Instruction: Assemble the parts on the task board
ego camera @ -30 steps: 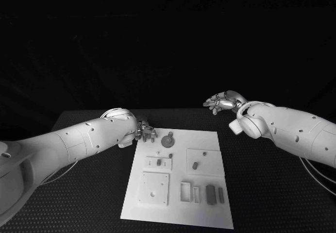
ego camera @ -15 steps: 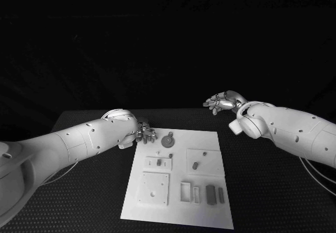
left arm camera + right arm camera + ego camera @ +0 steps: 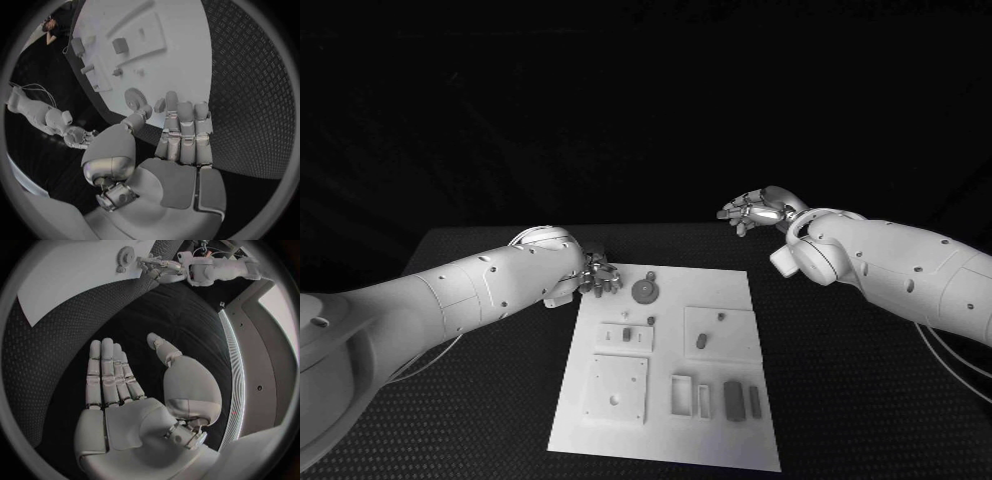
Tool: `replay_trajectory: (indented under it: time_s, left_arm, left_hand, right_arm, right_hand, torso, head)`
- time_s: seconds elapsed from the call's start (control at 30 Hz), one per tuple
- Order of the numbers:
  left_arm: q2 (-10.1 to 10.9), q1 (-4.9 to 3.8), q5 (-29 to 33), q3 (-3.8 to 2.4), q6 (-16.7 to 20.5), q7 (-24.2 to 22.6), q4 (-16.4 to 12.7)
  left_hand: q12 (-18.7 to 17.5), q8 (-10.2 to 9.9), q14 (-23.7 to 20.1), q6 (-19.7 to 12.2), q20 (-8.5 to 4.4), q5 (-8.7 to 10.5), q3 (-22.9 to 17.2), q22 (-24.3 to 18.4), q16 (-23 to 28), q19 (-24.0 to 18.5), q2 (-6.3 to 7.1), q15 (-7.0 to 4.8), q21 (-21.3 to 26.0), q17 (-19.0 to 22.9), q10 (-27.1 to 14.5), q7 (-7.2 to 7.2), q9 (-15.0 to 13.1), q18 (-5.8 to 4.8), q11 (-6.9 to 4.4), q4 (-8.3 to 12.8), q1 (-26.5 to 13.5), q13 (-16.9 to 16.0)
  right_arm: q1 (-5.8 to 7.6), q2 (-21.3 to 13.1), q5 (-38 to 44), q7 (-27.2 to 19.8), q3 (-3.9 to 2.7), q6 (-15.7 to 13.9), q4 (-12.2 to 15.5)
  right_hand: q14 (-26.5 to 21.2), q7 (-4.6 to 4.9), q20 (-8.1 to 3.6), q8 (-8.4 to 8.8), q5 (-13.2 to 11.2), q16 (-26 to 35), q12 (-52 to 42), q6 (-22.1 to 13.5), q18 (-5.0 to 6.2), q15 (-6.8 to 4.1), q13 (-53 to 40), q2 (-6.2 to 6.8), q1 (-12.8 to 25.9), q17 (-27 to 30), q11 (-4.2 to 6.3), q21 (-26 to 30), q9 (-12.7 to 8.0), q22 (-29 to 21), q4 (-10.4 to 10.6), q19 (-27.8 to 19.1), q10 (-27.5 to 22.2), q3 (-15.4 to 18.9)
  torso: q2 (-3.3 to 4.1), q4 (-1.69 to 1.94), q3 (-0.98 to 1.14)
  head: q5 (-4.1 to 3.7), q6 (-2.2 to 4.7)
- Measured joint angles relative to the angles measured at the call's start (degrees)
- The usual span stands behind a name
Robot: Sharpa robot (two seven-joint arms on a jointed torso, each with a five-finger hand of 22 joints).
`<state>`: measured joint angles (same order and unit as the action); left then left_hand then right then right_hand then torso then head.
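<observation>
We judge the step to be a reach for the gear lying flat on the task board, just past the fingertips of our empty, spread left hand; we should close on its rim, not its teeth. The right hand, also empty with fingers extended, hangs well off over the black table, the room beyond dark.

Black textured table; white task board flat at its middle.
</observation>
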<state>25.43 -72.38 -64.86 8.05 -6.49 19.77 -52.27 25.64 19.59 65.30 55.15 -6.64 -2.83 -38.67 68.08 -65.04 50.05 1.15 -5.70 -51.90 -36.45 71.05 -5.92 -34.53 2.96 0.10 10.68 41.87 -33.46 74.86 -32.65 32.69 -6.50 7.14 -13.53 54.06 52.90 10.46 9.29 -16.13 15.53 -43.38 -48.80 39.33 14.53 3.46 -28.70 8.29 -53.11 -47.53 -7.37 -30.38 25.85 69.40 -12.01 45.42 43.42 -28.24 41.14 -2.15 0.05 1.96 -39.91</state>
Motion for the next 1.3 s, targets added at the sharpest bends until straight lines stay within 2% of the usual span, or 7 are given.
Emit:
replay_trajectory:
  time_s: [0.33, 0.83, 0.97, 1.2, 1.3]
  left_arm:
    - [-0.18, 0.04, 0.50, -0.02, 0.04, -0.17, 0.22]
    - [0.13, 0.01, 1.98, -0.05, 0.27, -0.58, 0.55]
    - [0.39, 0.07, 2.62, -0.03, 0.48, -0.66, 0.56]
    - [1.62, 0.15, 4.44, -0.01, 1.13, -0.64, 0.42]
    - [2.27, 0.15, 5.98, -0.02, 1.62, -0.55, 0.22]
  left_hand:
    - [-0.41, -0.34, 0.00, 0.05, 0.00, 0.00, -0.43, 0.16, 0.00, 0.00, -1.30, 0.01, 0.22, -0.05, 0.12, -0.05, 0.14, 0.02, -0.10, 1.07, 1.30, 0.15]
    - [-0.87, -0.56, 0.02, 0.39, 0.04, 0.00, -1.99, 0.64, 0.00, 0.05, -5.12, 0.02, 0.45, -0.18, 0.63, -0.14, 0.27, 0.04, 0.00, 3.57, 5.20, 0.36]
    - [-1.06, -0.77, 0.76, 1.39, -0.06, 0.01, -1.81, 0.89, 0.00, 0.50, -5.39, -0.34, 0.45, -0.36, 1.48, 0.26, 0.26, 0.06, -0.23, 4.03, 5.95, 0.52]
    - [-1.47, 0.12, 2.19, 2.63, -0.41, 0.02, -1.76, 1.35, -0.75, 1.67, -5.53, -0.96, 0.44, -0.77, 3.68, 0.51, 0.14, 0.10, -0.94, 4.30, 6.69, 0.87]
    - [-1.47, 0.23, 2.64, 3.01, -0.51, -1.03, -2.00, 1.52, -1.09, 2.18, -5.60, -1.32, 0.45, -0.96, 4.64, 0.51, 0.14, 0.11, -1.35, 4.55, 6.76, 0.90]
  right_arm:
    - [0.00, 0.06, 0.00, 0.00, 0.00, 0.02, -0.03]
    - [0.00, 0.06, 0.00, 0.00, -0.01, 0.08, -0.02]
    - [0.00, 0.06, 0.00, 0.00, 0.00, 0.10, -0.02]
    - [0.00, -0.02, -0.01, 0.00, 0.00, 0.11, -0.03]
    - [0.00, -0.07, -0.01, 0.00, -0.01, 0.11, -0.03]
  right_hand:
    - [0.00, 0.00, 0.00, 0.00, 0.00, 0.00, 0.00, 0.00, 0.00, 0.00, 0.05, 0.00, 0.00, 0.06, 0.00, 0.23, 0.01, 0.00, 0.00, 0.00, 0.00, 0.00]
    - [0.00, -0.01, 0.21, 0.00, 0.00, 0.00, -0.22, 0.01, 0.00, 0.00, 0.12, 0.00, 0.00, 0.06, 0.00, 0.23, -0.05, 0.08, 0.00, 0.21, 0.00, 0.00]
    - [0.00, -0.01, 0.21, 0.00, 0.00, 0.00, -0.22, 0.01, 0.00, 0.00, 0.18, 0.00, 0.00, 0.06, 0.00, 0.23, -0.04, 0.11, 0.00, 0.21, 0.00, 0.00]
    - [0.00, -0.01, 0.21, 0.00, 0.00, 0.00, -0.22, 0.01, 0.00, 0.00, 0.18, 0.00, 0.00, 0.06, 0.00, 0.23, -0.04, 0.11, 0.00, 0.21, 0.00, 0.00]
    - [0.00, -0.01, 0.21, 0.00, 0.00, 0.00, -0.22, 0.01, 0.00, 0.00, 0.23, 0.00, 0.00, 0.05, 0.00, 0.23, -0.04, 0.16, 0.00, 0.21, 0.00, 0.00]
  torso:
    - [0.01, 0.02, 0.00]
    - [-0.01, 0.06, 0.01]
    - [-0.02, 0.06, 0.01]
    - [-0.02, 0.05, 0.01]
    - [-0.02, 0.06, 0.00]
  head:
    - [-0.12, 0.10]
    - [-0.05, 0.01]
    - [-0.05, 0.01]
    - [-0.05, -0.01]
    - [-0.08, -0.02]
